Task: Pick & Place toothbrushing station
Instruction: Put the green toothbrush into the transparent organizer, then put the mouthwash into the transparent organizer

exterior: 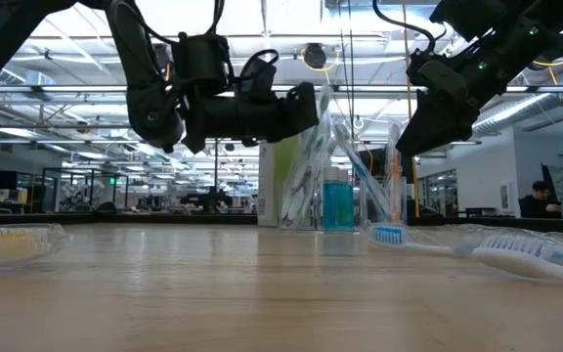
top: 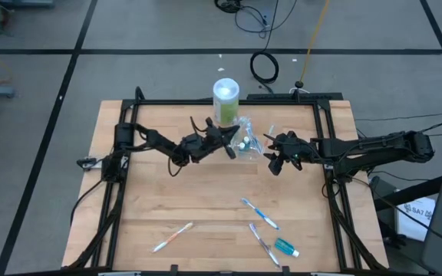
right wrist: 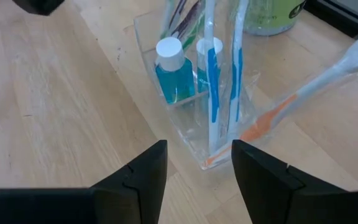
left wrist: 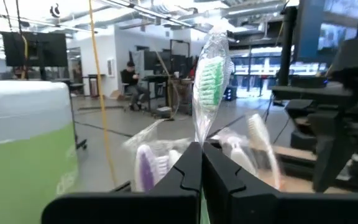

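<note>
A clear holder (right wrist: pixel 194 115) stands on the table by its base at the back middle. It holds two teal tubes with white caps (right wrist: pixel 169 71) and several toothbrushes; an orange one (right wrist: pixel 272 118) leans out over its rim. My left gripper (top: pixel 232 149) is beside the holder on its left, shut on a clear-wrapped toothbrush with green bristles (left wrist: pixel 211 74). My right gripper (top: pixel 273 162) hovers open just right of and above the holder (top: pixel 246 142), touching nothing. My left gripper pinches the wrapped toothbrush at the neck just below its bristle head between its two shut fingers, which reach in roughly level from the table's left. The bristle head stands up beyond the fingertips. The fingers hide the brush's lower end.
A green canister with a white lid (top: pixel 225 100) stands just behind the holder. Near the front edge lie a blue-and-white toothbrush (top: pixel 261 213), another toothbrush (top: pixel 263 244), a teal tube (top: pixel 285 247) and, farther left, an orange-and-white toothbrush (top: pixel 173 238). A black frame (top: pixel 229 102) borders the table.
</note>
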### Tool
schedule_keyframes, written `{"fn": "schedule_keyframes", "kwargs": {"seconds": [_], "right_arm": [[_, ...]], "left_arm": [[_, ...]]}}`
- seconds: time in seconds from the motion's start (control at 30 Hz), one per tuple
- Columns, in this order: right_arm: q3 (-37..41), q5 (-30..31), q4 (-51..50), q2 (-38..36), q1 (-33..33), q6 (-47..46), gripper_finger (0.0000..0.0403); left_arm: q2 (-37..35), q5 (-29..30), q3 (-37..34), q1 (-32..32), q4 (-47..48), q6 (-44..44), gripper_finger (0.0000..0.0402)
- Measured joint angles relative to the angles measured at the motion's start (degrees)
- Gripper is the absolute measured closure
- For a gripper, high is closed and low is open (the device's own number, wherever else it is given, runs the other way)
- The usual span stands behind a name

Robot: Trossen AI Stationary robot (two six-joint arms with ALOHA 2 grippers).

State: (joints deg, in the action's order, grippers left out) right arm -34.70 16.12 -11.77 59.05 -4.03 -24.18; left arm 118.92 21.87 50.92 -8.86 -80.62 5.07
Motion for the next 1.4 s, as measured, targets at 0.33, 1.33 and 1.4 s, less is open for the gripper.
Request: {"fn": "schedule_keyframes", "kwargs": {"seconds": [0.33, 1.33, 1.4], "right_arm": [[0.0, 0.0, 0.0, 0.0, 0.0, 0.0, 0.0232], [0.0, -1.6, 3.8, 0.0, 0.0, 5.6, 0.0233], [0.0, -3.0, 5.3, 0.0, 0.0, 7.5, 0.0234]], "left_arm": [[0.0, 4.4, -0.8, 3.1, 9.3, 2.8, 0.0401], [-5.6, 21.7, -0.9, 9.3, 17.6, 11.1, 0.0262], [-8.2, 23.2, -0.9, 10.0, 21.1, 9.8, 0.025]]}}
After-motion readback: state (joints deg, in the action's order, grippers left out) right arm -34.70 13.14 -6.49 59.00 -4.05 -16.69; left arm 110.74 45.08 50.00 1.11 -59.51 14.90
